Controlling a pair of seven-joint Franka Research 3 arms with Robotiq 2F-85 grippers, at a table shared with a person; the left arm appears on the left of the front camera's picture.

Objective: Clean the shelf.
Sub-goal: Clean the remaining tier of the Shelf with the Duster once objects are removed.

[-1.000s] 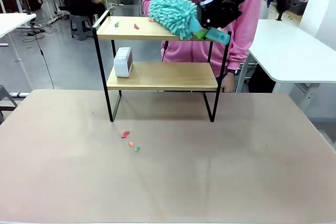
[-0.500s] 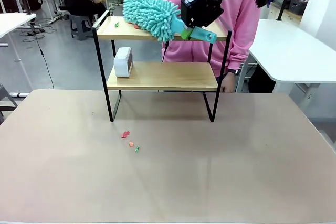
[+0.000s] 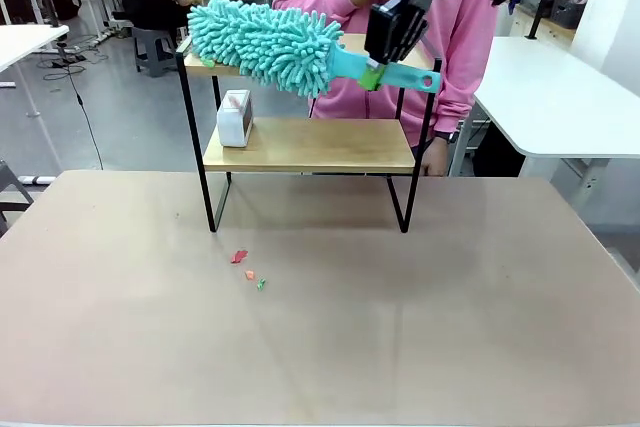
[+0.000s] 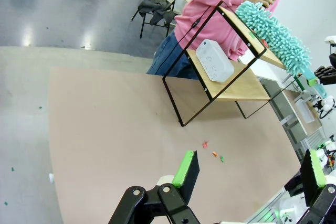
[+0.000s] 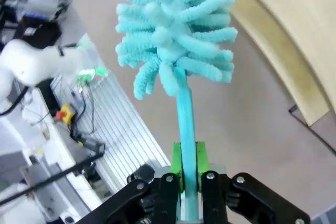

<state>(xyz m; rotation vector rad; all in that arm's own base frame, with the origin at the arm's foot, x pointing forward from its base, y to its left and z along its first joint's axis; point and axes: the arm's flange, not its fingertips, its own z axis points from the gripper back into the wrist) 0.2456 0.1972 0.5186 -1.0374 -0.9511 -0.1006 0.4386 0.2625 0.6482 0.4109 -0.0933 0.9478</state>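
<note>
Front view: we find the shelf [image 3: 320,147] in the upper centre of the frame, standing on the tan tabletop [image 3: 400,327]. The right gripper [image 3: 375,73] is clamped on the handle of a teal microfibre duster [image 3: 265,42], whose head lies across the left end of the upper board. We cannot tell whether it touches the board. A white box [image 3: 234,118] sits at the left of the lower board. Coloured scraps [image 3: 248,273] lie on the tabletop in front of the left part of the shelf. A person [image 3: 460,37] in pink stands behind it.

Left wrist view: the left gripper [image 4: 249,174] stands wide apart at the bottom, holding nothing. The shelf [image 4: 236,85] is at upper right.

Right wrist view: the green pads [image 5: 201,161] pinch the duster handle at the bottom centre. A shelf board [image 5: 283,40] fills the upper right.
</note>
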